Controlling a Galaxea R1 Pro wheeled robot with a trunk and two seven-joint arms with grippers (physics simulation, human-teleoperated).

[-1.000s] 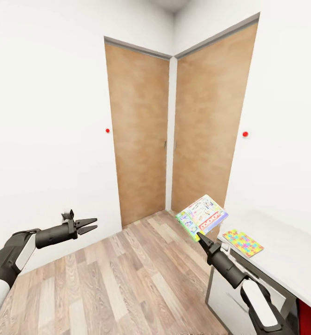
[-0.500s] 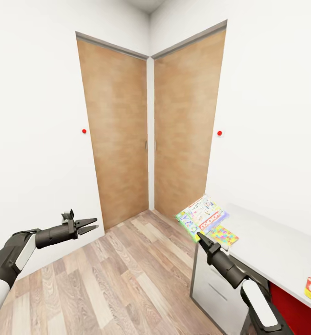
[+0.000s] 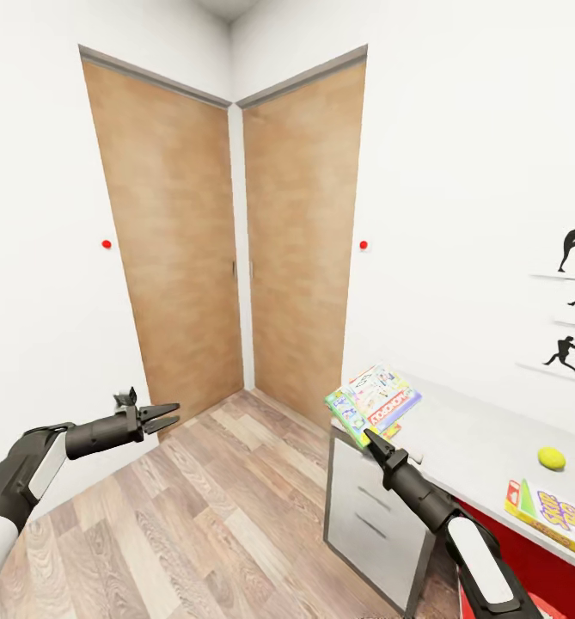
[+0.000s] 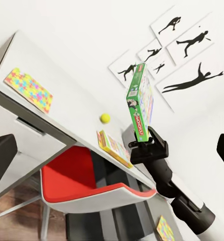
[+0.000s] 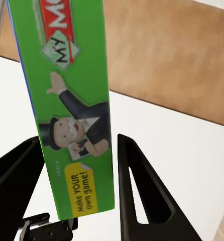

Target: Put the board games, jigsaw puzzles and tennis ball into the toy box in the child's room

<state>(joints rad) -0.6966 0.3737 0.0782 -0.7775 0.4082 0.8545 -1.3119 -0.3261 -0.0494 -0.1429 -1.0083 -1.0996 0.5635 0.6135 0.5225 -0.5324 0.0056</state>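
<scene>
The view has swung right along the long light grey desk [image 3: 459, 430], bringing the small yellow-green tennis ball [image 3: 551, 458] and yellow "SKIP BO" box [image 3: 555, 518] into sight. The right gripper [image 3: 366, 434] stays clamped on the green-edged board game [image 3: 373, 401] above the desk's end; the left gripper [image 3: 168, 414] hangs wide open. The toy box likely lies further along.

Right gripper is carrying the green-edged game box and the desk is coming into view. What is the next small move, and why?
Probably keep turning right along the long light grey desk: the right gripper holds the green-edged board game box, yet no toy box appears in the head view, just the small yellow-green ball and yellow "SKIP BO" box.
</scene>
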